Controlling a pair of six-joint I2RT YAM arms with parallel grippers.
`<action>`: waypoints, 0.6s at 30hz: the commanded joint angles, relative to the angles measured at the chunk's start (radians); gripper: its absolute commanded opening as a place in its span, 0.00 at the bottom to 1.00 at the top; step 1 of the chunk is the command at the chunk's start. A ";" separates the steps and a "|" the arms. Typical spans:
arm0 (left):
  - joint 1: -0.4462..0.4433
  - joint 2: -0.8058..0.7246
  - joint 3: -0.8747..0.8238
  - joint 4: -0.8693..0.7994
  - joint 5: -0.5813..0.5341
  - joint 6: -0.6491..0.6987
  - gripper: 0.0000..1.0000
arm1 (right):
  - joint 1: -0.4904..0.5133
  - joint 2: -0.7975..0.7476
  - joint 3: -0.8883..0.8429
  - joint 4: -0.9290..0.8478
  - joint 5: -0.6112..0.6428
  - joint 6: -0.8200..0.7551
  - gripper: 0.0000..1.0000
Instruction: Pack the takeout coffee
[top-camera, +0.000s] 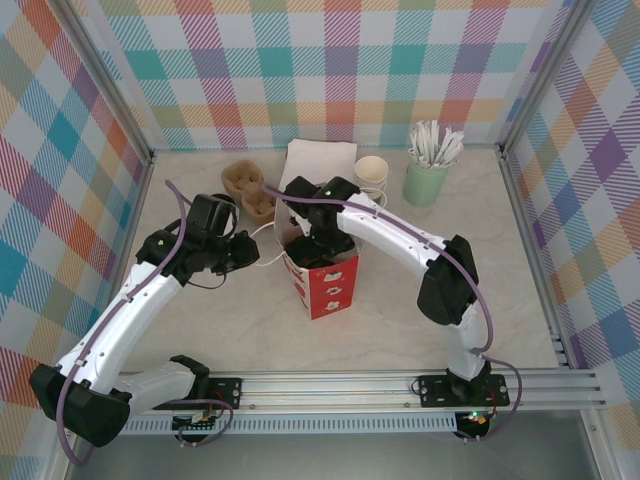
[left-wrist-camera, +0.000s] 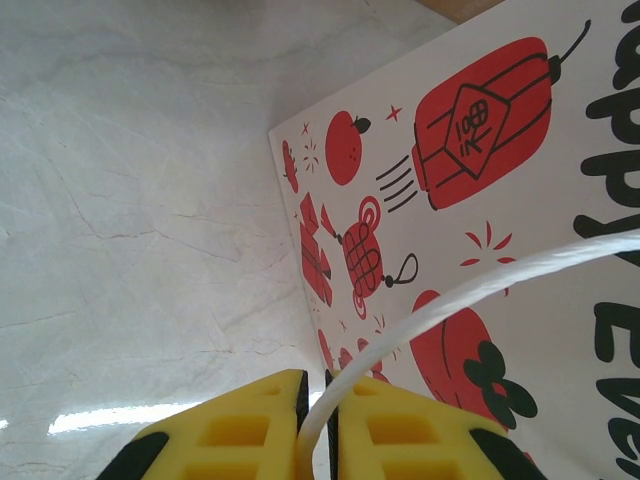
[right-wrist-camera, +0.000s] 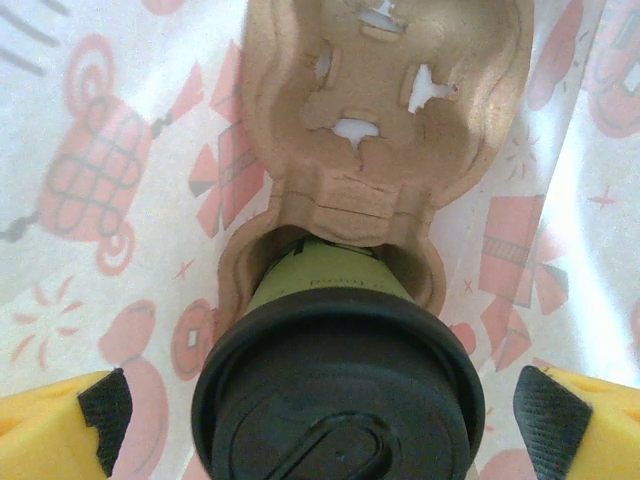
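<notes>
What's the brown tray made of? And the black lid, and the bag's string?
Tray: looks like moulded paper pulp, matte brown, with rough, torn-edged holes.
Lid: probably plastic, smooth black with a faint sheen.
String: seems to be twisted white cord, since fine spiral strands show along it.

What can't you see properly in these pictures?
- Top view: the right hand covers the bag mouth, hiding what's inside.
- Right wrist view: the black lid hides most of the green cup.
- Left wrist view: the bag's black lettering is cut off by the right edge.
</notes>
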 joint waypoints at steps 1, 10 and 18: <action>-0.007 0.002 0.028 -0.006 -0.006 0.014 0.15 | -0.001 -0.044 0.041 -0.058 -0.028 0.019 1.00; -0.009 0.004 0.027 -0.005 -0.011 0.010 0.15 | -0.001 -0.063 0.051 -0.078 -0.048 0.022 1.00; -0.011 0.003 0.026 -0.006 -0.012 0.011 0.15 | -0.001 -0.067 0.052 -0.081 -0.055 0.023 1.00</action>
